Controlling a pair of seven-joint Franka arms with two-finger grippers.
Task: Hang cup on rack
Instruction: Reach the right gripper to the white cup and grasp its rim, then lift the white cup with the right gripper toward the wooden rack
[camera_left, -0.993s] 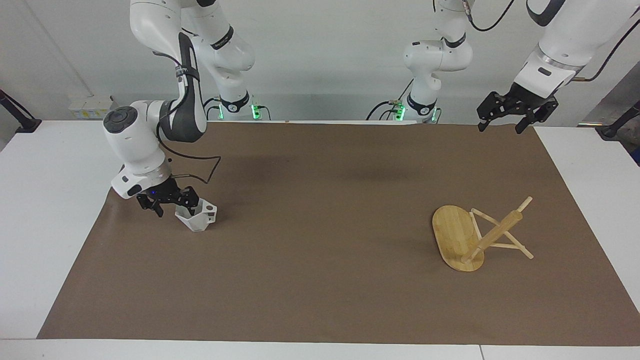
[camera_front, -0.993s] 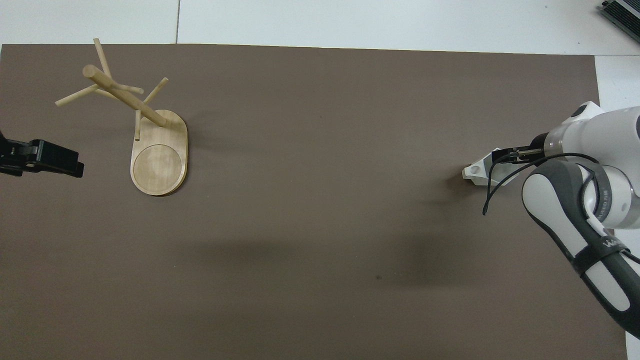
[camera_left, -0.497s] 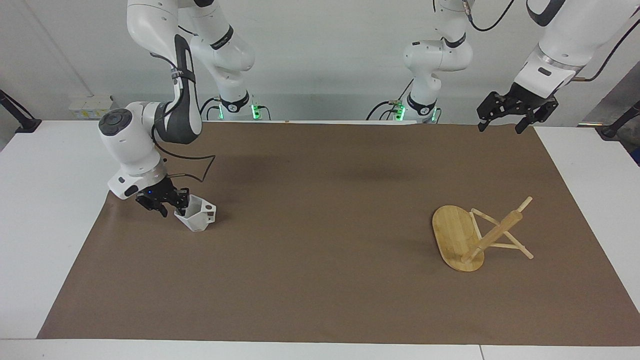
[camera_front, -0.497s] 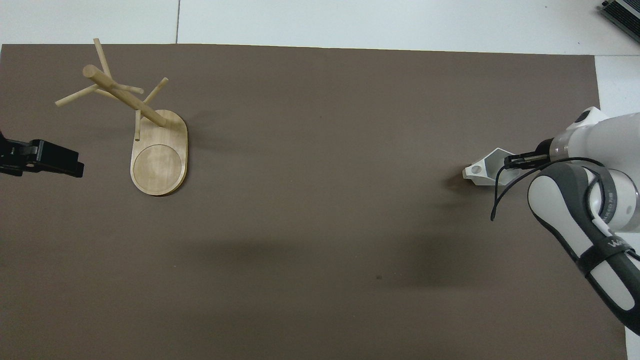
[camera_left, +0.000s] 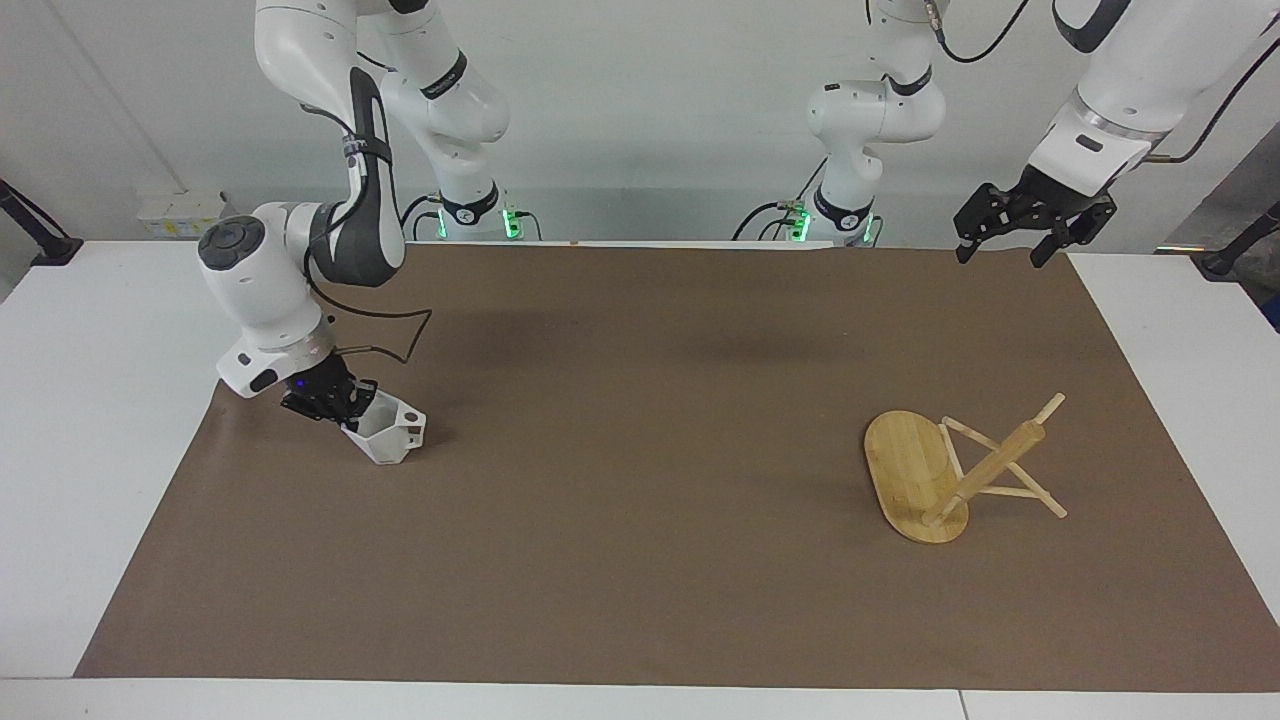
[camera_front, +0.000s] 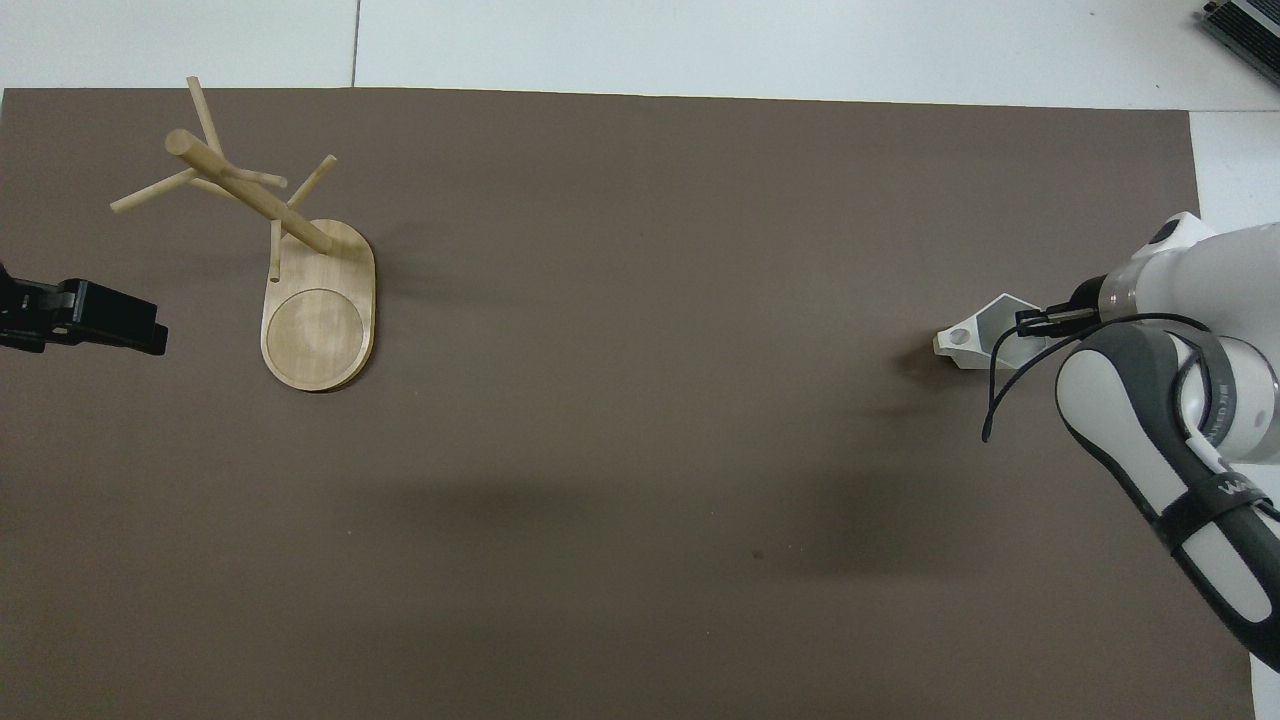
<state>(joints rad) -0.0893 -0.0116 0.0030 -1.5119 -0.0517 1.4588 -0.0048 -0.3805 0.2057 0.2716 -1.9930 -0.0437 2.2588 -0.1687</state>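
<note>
Right pincer (camera_left: 340, 408) gripping the small faceted white cup (camera_left: 388, 432)
It is apparently pinching the rim; the left pincer (camera_left: 1008, 232) is waiting, released, above the tabletop's edge.

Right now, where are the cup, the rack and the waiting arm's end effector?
cup (camera_left: 392, 432): facing view, on its white faceted side.
rack (camera_left: 905, 470): facing view, on its flat oval base.
left end effector (camera_left: 1003, 245): facing view, midway between its fingertips.

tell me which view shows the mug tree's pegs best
The overhead view: the bamboo mug tree spreads its pegs apart against the brown mat. The facing view shows its base edge-on-tilted, with pegs overlapping the post.
</note>
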